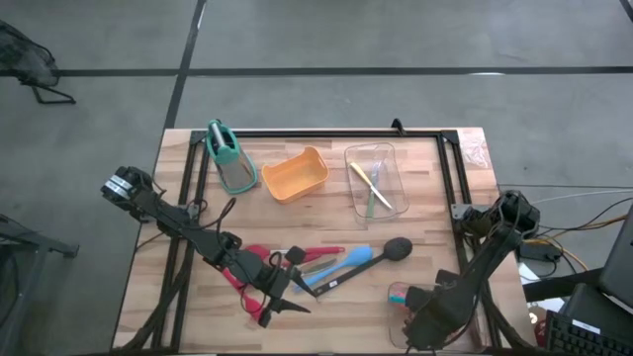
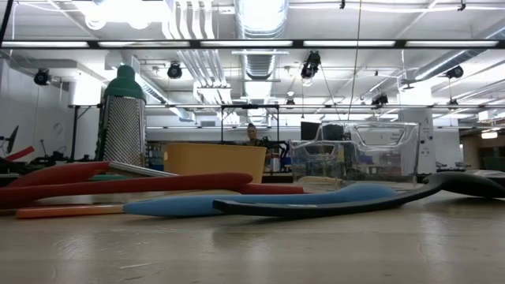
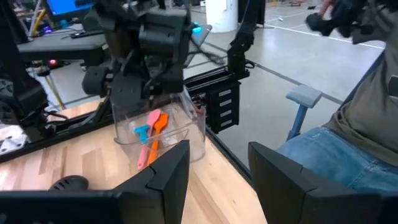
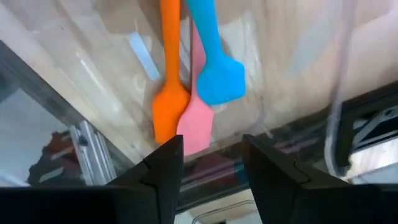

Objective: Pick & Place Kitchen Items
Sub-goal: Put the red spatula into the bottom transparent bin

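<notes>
Right hand [image 4: 208, 163] hovered over the near-right clear tray [image 3: 186, 134], fingers spread, nothing pinched. Inside that tray lay an orange spatula [image 4: 168, 93], a pink one [image 4: 198, 127] and a blue one [image 4: 214, 68]: three items judged placed. Left hand [image 1: 280, 289] hovered high over the near-centre pile, fingers spread, empty. Still loose on the table [image 1: 415, 287]: red utensils [image 1: 255, 255], a blue spatula [image 1: 346, 263] and a black ladle [image 1: 394, 248]. Farther back, a second clear tray [image 1: 358, 203] held yellow and green pieces [image 1: 370, 188]. Roughly half done.
</notes>
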You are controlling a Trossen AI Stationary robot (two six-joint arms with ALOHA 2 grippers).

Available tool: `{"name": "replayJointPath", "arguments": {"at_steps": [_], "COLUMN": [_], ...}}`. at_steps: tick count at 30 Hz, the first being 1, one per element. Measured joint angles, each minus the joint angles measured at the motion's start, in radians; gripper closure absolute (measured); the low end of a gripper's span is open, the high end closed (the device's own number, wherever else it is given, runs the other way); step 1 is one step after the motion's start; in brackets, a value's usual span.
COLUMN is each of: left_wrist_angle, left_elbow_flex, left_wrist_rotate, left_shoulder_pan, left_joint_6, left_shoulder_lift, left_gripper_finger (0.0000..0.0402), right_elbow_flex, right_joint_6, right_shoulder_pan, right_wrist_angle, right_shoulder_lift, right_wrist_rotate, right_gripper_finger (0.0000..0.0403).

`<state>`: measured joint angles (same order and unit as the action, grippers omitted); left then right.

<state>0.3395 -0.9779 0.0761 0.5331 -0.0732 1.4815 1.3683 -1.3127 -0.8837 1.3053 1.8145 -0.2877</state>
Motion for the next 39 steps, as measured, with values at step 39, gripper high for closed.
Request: {"name": "replayJointPath", "arguments": {"at_steps": [39], "left_wrist_angle": [-0.347], "left_elbow_flex": [0.003], "left_wrist_rotate": [0.004], "left_shoulder_pan": [0.009], "left_joint_6": [0.236], "left_shoulder_lift": [-0.006], "left_gripper_finger": [0.0232], "right_elbow_flex": [0.007], "right_joint_6": [0.900], "right_shoulder_pan": [0.203], "right_wrist_angle": [-0.577], "right_shoulder_lift": [0.000], "right_wrist_rotate": [0.946], "right_gripper_finger": [0.0394]}}
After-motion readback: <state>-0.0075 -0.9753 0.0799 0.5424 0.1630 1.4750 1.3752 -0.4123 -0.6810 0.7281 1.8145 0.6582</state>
